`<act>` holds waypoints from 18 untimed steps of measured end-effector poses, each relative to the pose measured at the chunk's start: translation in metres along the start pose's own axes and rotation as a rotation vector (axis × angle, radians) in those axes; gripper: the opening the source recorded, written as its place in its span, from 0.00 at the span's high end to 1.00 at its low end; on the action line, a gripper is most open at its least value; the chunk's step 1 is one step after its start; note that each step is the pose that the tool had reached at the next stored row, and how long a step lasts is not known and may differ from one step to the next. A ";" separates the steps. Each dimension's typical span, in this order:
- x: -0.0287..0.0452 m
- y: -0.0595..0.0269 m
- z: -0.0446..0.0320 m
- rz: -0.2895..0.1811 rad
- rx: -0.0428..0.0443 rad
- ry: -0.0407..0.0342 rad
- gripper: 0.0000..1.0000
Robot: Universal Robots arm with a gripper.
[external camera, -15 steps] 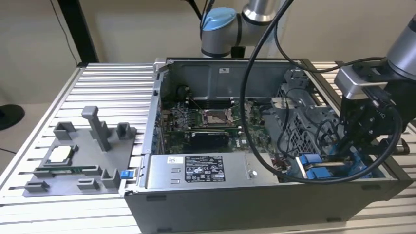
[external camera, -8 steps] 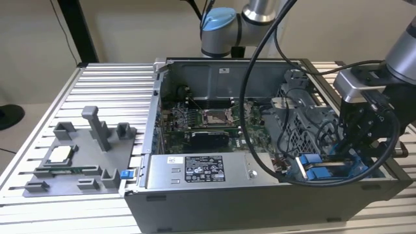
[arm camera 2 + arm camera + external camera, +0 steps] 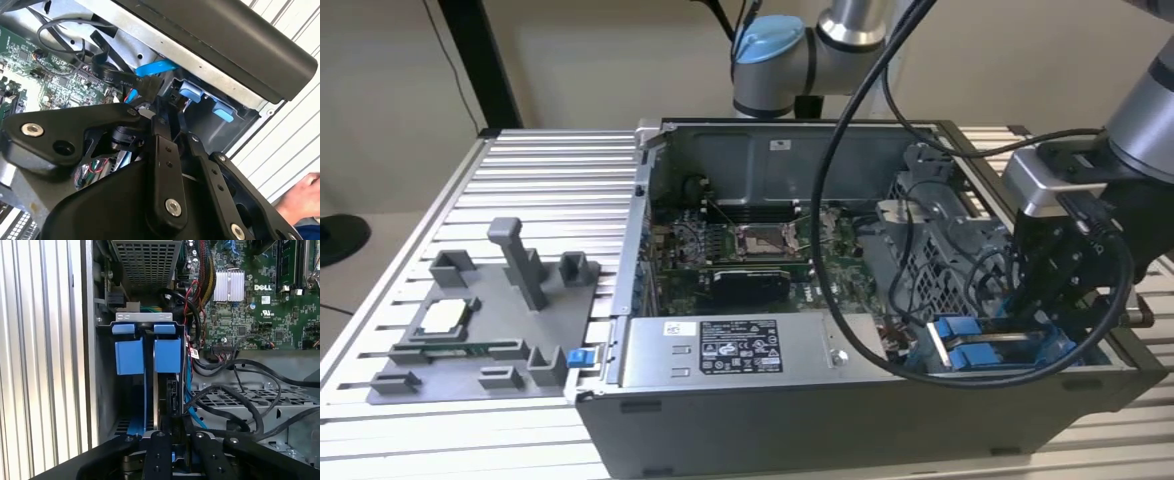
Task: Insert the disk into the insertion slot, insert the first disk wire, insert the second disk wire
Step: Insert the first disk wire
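Wiring looks to be the step in hand. The tool reaches down into the corner of the open computer case at the exterior view's right. Its fingers are drawn narrow and, judging by both wrist views, pinch a black wire plug at their tips. So slim a hold suits a small plug that must go straight onto the edge of the disk. The disk sits down in the insertion slot with its bright blue frame uppermost. Whether the plug touches the disk's socket cannot be told. A second blue tab stands just beside it in the same cage.

Space around the tool is tight. A blue data cable curves past the plug. Loops of black cables lie over the perforated metal beside the slot, near enough to snag a finger. The motherboard lies beyond them, and the labelled power-supply box sits along the case's front edge. Well apart on the slatted table, a grey fixture tray holds spare parts. A person's hand lies outside the case, over the slats.
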State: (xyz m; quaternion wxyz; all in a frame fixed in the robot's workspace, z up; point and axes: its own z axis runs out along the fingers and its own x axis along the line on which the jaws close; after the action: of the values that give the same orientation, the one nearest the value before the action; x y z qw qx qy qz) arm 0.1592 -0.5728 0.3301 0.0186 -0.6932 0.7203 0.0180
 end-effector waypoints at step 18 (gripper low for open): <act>-0.0031 -0.0081 -0.0532 0.001 0.0000 0.0011 0.00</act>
State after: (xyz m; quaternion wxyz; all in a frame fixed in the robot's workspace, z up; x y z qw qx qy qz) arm 0.1673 -0.5727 0.3834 0.0182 -0.6929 0.7206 0.0176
